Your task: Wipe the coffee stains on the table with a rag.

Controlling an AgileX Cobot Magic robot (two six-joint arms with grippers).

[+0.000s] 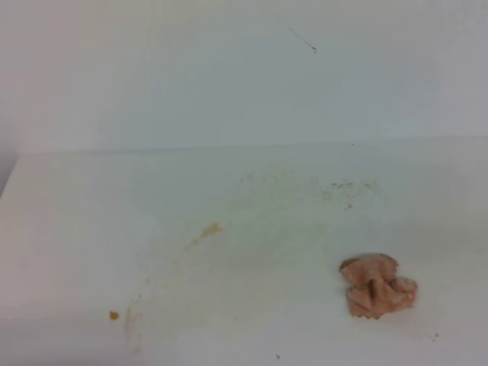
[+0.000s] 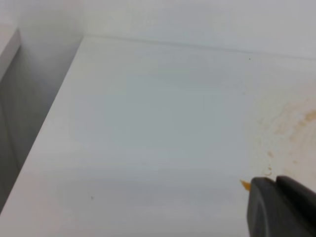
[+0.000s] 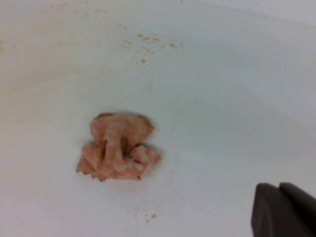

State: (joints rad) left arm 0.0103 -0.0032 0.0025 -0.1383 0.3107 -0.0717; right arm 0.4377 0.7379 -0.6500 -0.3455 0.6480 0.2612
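The salmon-pink rag (image 1: 377, 286) lies crumpled and loose on the white table (image 1: 76, 229) at the right front; the right wrist view shows the rag (image 3: 118, 147) with nothing touching it. Coffee stains show as a tan blotch (image 1: 211, 229), an orange speck (image 1: 113, 315) at the front left, and faint specks (image 1: 343, 185) further back. My right gripper (image 3: 279, 187) sits shut and empty at the frame's lower right, well off to the right of the rag. My left gripper (image 2: 275, 180) also looks shut, beside an orange speck (image 2: 245, 184) and faint smears (image 2: 296, 121). Neither gripper shows in the exterior high view.
A white wall (image 1: 229, 76) rises behind the table's back edge. The table's left edge (image 2: 44, 128) drops to a grey gap. Small brown crumbs (image 3: 150, 216) lie just in front of the rag.
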